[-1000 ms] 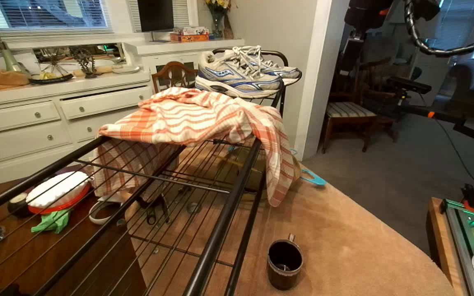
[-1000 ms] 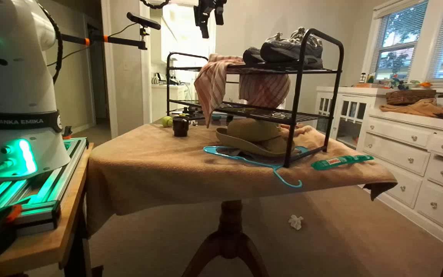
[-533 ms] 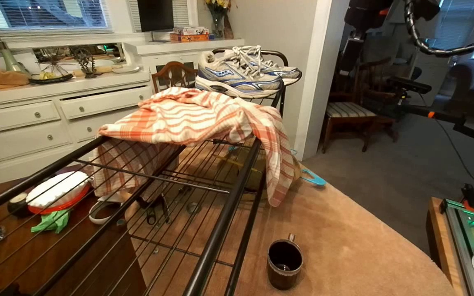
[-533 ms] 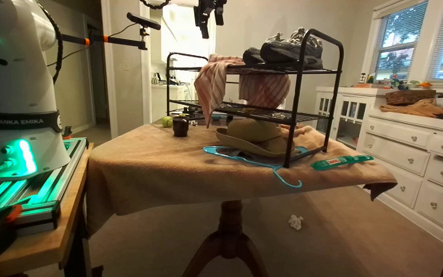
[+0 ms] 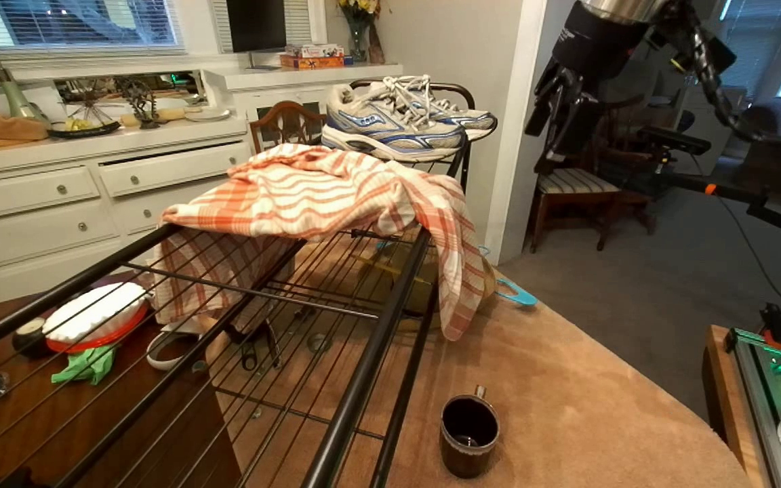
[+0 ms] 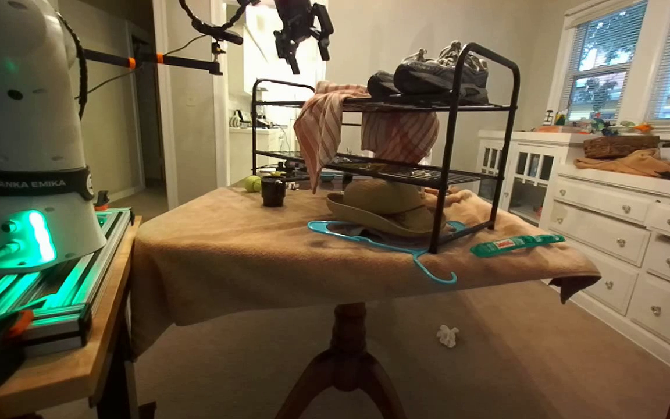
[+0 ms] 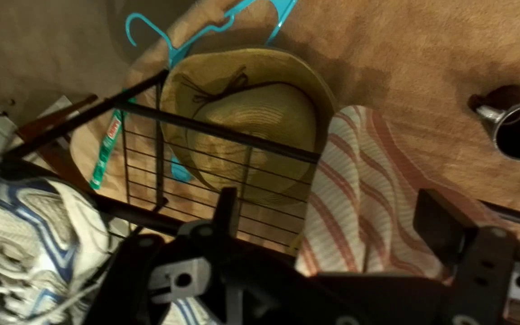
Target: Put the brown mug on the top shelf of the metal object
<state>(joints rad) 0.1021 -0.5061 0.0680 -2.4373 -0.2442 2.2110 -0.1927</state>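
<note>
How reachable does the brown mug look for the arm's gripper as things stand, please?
Probably yes: the gripper is open and empty, and the brown mug stands upright beside the black wire rack with nothing covering it. The rack might crowd the approach.

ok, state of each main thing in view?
Tool: open, holding nothing
Black rack: standing upright
Brown mug: upright on tan cloth, beside rack, not gripped
Striped towel: crumpled, draped over rack
Sneakers: soles down on rack
Hat: crown up, partly under rack
Blue hanger: lying on cloth

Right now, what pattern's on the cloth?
The cloth has orange-red stripes, checked in places, on off-white; it shows best in an exterior view.
</note>
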